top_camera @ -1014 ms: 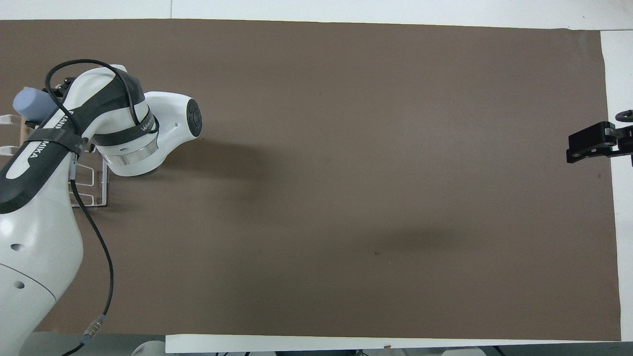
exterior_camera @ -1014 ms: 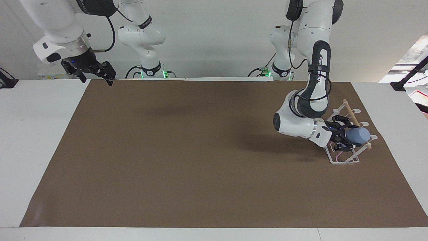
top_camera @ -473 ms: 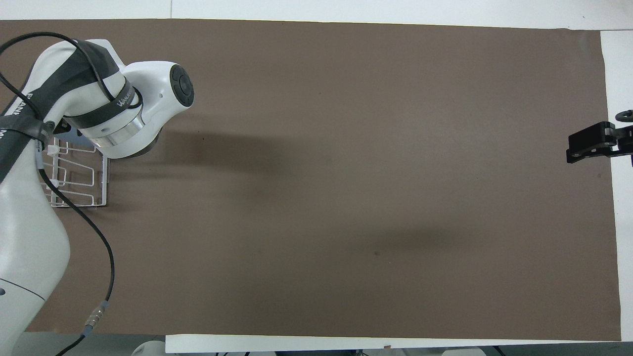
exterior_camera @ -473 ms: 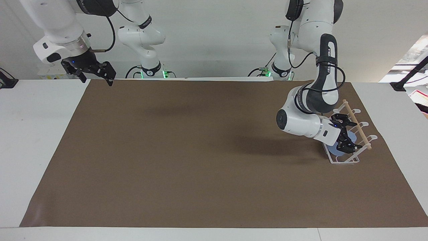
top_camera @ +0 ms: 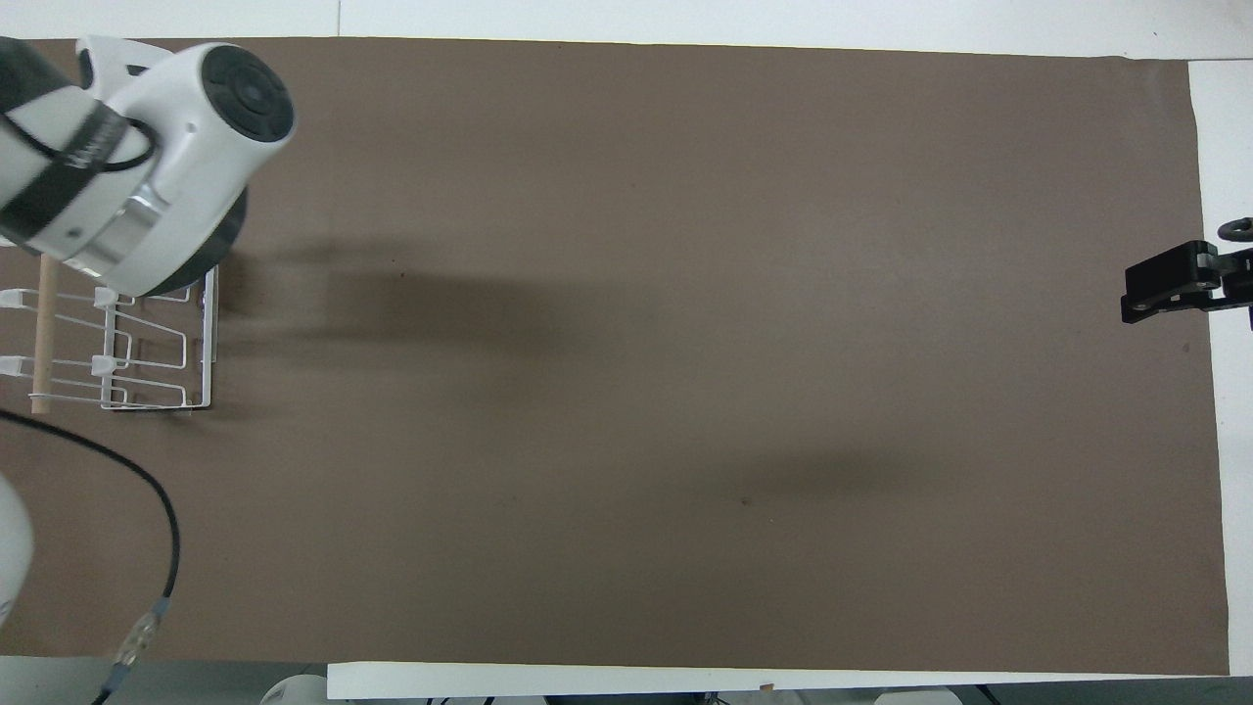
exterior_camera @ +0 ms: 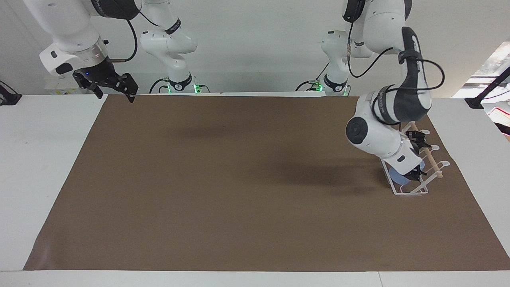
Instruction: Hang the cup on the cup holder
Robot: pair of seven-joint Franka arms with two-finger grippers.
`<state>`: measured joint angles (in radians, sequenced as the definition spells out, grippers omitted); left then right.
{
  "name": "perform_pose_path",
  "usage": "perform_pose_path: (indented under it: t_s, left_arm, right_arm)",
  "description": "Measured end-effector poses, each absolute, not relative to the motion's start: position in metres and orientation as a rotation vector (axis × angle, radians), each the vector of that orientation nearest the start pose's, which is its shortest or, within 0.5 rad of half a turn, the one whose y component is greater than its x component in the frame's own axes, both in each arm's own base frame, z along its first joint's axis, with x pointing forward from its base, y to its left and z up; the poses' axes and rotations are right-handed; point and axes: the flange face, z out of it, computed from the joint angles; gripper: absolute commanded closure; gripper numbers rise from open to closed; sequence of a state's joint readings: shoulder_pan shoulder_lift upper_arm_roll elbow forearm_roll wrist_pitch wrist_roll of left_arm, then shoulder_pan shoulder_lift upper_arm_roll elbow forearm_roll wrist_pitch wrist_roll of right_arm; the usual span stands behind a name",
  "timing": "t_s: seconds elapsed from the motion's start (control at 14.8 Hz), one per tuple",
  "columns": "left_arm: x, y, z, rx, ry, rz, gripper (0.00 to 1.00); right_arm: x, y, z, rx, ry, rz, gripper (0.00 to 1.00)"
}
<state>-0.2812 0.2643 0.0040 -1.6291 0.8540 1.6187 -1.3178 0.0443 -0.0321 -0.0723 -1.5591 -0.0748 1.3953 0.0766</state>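
- My left tool (exterior_camera: 416, 159) sits over the rack (exterior_camera: 414, 187), against the blue cup (exterior_camera: 397, 176); it is open and holds nothing.
- My right tool (exterior_camera: 115, 89) waits released over the table (exterior_camera: 40, 139) edge.

Light-blue cup (exterior_camera: 398, 175) sits in white wire holder (exterior_camera: 414, 190), mostly hidden, under holder's wooden dowel (exterior_camera: 431, 157).

The worktop (exterior_camera: 48, 167) was white, covered across most of its width by a plain matte brown mat (exterior_camera: 247, 183). The cup holder (exterior_camera: 418, 190) was white wire, with a pale wooden dowel (exterior_camera: 432, 163) along its top. The cup (exterior_camera: 396, 175) showed light blue. Both arms were white with dark grey bands and black cables; the left gripper (exterior_camera: 416, 172) and right gripper (exterior_camera: 111, 85) were black.
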Motion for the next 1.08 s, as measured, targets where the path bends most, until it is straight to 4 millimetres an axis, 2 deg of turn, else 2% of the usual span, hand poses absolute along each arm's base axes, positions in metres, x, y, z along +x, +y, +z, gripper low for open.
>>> perform_pose_path:
  t_s: [0.14,0.27,0.47,0.74,0.95,1.08]
  left_arm:
    - [0.598,-0.078,0.525,-2.274,-0.954,-0.39,0.0]
    - [0.58,-0.065,0.549,-2.454,-0.863,-0.249,0.0]
    - [0.56,-0.057,0.564,-2.733,-0.609,-0.024,0.0]
    - [0.55,-0.065,0.578,-3.039,-0.146,0.177,0.0]
    - [0.554,-0.042,0.592,-3.156,-0.03,0.166,0.0]
    - [0.553,-0.04,0.596,-3.162,-0.009,0.165,0.0]
  right_arm:
    - [0.525,-0.024,0.633,-3.205,0.181,0.209,0.0]
    - [0.525,-0.024,0.633,-3.205,0.181,0.209,0.0]
    - [0.525,-0.024,0.633,-3.205,0.181,0.209,0.0]
    - [0.525,-0.024,0.633,-3.205,0.181,0.209,0.0]
    - [0.525,-0.024,0.633,-3.205,0.181,0.209,0.0]
    - [0.525,-0.024,0.633,-3.205,0.181,0.209,0.0]
